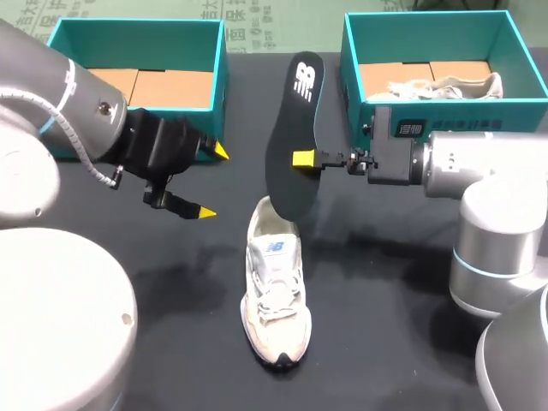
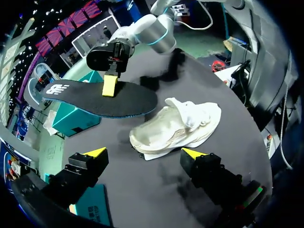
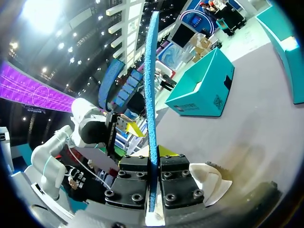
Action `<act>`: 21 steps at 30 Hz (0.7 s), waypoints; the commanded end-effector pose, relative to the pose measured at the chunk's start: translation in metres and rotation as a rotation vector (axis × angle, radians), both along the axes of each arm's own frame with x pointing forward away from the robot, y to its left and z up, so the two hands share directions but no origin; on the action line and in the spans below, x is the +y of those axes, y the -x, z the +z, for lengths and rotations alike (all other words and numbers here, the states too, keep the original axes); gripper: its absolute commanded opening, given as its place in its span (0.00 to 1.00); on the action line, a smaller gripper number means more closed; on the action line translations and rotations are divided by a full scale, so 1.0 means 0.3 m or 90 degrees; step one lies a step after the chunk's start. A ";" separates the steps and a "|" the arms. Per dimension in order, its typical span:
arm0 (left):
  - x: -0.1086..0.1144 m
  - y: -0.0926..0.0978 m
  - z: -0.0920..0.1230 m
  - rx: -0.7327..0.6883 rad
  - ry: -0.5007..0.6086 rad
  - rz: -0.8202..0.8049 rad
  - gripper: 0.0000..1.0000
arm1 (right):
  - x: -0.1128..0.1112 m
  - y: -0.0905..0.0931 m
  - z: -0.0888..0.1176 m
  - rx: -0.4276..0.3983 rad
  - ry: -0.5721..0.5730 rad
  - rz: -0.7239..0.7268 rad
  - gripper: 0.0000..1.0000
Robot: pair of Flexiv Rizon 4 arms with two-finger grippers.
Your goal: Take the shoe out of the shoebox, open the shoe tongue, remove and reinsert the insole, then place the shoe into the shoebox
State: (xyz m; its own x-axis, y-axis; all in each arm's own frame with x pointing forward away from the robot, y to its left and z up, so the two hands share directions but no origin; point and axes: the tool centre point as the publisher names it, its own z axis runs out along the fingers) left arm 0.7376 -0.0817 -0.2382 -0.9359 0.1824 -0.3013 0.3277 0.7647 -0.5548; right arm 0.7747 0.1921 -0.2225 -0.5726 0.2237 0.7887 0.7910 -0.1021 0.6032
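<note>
Three steps look done, and two are left. The shoe (image 1: 276, 295) is out of its box. It lies on the table (image 1: 385, 325), about in the middle, with its toe toward the near edge. The insole (image 1: 293, 137) is out of the shoe too.

The right gripper (image 1: 304, 159) has hold of the insole. Its two fingers are pressed tight on it, one on each flat side, about halfway along. The insole stands up on end, with its low end over the heel of the shoe. I cannot tell if it touches the heel.

In the left wrist view the top of the shoe looks pulled wide, so I think the tongue is open.

The left gripper (image 1: 213, 181) is to the left of the shoe, near the left shoebox (image 1: 137, 34) by the table's far left corner. Its fingers are spread wide and hold nothing.

Here is what I think is left. The insole must slide back down into the shoe. Then the shoe must go into a box. The right shoebox (image 1: 428, 26), by the far right corner, has another shoe (image 1: 445, 86) in it.
</note>
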 end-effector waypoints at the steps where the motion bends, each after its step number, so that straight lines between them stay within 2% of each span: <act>1: -0.031 -0.041 -0.070 0.075 -0.017 -0.008 1.00 | 0.010 0.022 -0.013 -0.019 0.000 -0.001 0.00; 4: -0.028 -0.029 -0.103 0.098 -0.017 -0.013 1.00 | 0.030 0.029 -0.024 -0.028 -0.002 0.010 0.00; 6: -0.022 -0.025 -0.129 0.102 -0.036 -0.057 1.00 | 0.039 0.028 -0.032 -0.024 -0.001 0.019 0.00; 15: -0.022 -0.025 -0.129 0.102 -0.036 -0.057 1.00 | 0.039 0.028 -0.032 -0.024 -0.001 0.019 0.00; 18: -0.015 -0.026 -0.176 0.132 -0.013 -0.017 1.00 | 0.039 0.028 -0.032 -0.024 -0.001 0.019 0.00; 21: -0.002 -0.006 -0.212 0.139 -0.027 0.010 1.00 | 0.060 0.016 -0.055 -0.039 -0.008 0.027 0.00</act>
State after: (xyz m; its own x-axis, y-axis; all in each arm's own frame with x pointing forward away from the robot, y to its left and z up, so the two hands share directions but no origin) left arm 0.7449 -0.0816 -0.2889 -0.9782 0.1952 -0.0713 0.1996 0.7873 -0.5833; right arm 0.7649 0.2035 -0.2334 -0.6251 0.1994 0.7546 0.7589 -0.0708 0.6474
